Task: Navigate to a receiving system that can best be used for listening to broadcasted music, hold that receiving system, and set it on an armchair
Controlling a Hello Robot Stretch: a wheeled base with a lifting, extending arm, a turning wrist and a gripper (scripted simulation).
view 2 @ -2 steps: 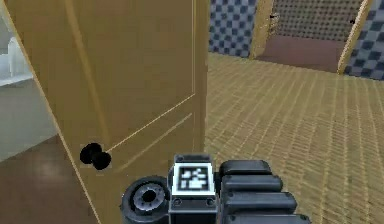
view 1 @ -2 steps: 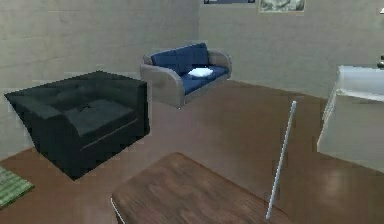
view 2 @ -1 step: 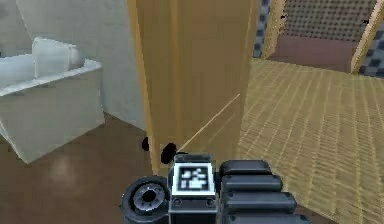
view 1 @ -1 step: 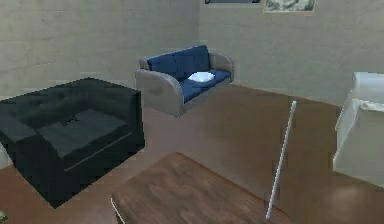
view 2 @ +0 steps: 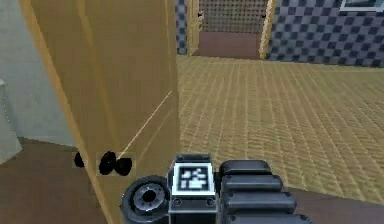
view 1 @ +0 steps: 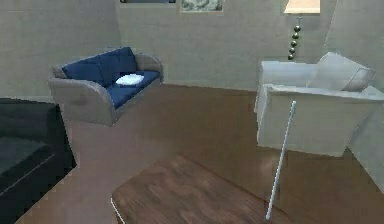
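- In the forward view we see a white armchair (view 1: pixel 315 100) at the right, standing on the brown floor (view 1: pixel 200 125) with a floor lamp (view 1: pixel 294 45) just behind it.
- A blue sofa (view 1: pixel 105 80) with a grey frame stands against the far wall at the left, and a white cushion (view 1: pixel 129 79) lies on its seat.
- A black upholstered seat (view 1: pixel 30 150) sits at that view's left edge.
- A dark wooden tabletop (view 1: pixel 180 195) lies near the bottom edge; a thin white rod (view 1: pixel 281 160) slants up from its right part toward the armchair.
- We cannot tell where the receiving system is.
- In the arm side view a tan door (view 2: pixel 110 80) with black knobs (view 2: pixel 113 162) stands at the left; yellowish carpet (view 2: pixel 280 110) runs beyond it to a blue checked wall (view 2: pixel 320 35).
- The arm (view 2: pixel 250 195) shows at the bottom edge with a white marked square (view 2: pixel 195 180) and a round dark body to its left.
- We cannot make out the jaws' far end, so we cannot tell whether the jaws hold anything.
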